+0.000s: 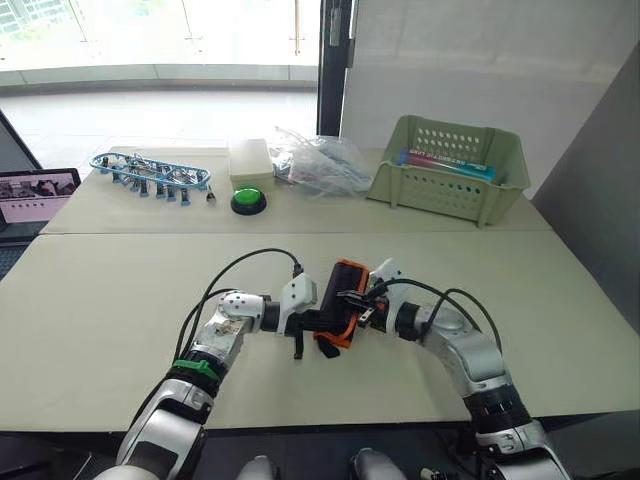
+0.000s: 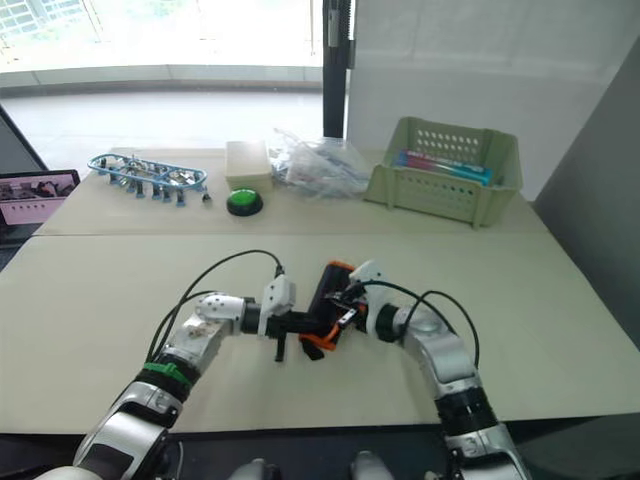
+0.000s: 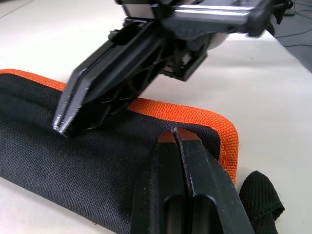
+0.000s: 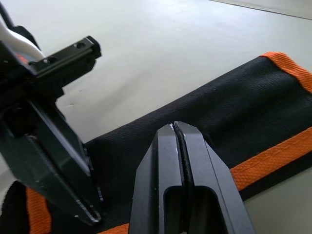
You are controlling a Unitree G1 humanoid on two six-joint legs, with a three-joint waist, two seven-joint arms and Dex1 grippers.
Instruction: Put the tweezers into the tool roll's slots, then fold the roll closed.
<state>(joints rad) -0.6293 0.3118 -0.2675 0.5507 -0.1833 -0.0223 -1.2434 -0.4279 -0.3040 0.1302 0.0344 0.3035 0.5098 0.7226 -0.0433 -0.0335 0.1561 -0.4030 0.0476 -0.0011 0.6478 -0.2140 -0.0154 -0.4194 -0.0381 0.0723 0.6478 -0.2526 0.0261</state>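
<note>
Roll (image 1: 343,300) | folded shut, near table (image 1: 120,300) front edge | soft, floppy cloth; best pinched at orange rim | both grippers, left (image 3: 174,135), right (image 4: 175,127), pressed closed, empty

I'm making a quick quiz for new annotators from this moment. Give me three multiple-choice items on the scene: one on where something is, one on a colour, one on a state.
1. Where does the green basket stand?
A. At the far right of the table
B. Beside the laptop
C. Between the two grippers

2. What colour is the trim of the tool roll?
A. Blue
B. Orange
C. Yellow

3. How does the tool roll lie?
A. Spread open, its slots showing
B. Folded shut on the table
C. Hanging over the table's edge

Answers:
1. A: the head views show it at the back on the robot's right, behind the arms.
2. B: an orange band runs along the edge of the black fabric in both wrist views.
3. B: only plain outer fabric shows, with the left gripper and right gripper, fingers shut, over it.
</note>
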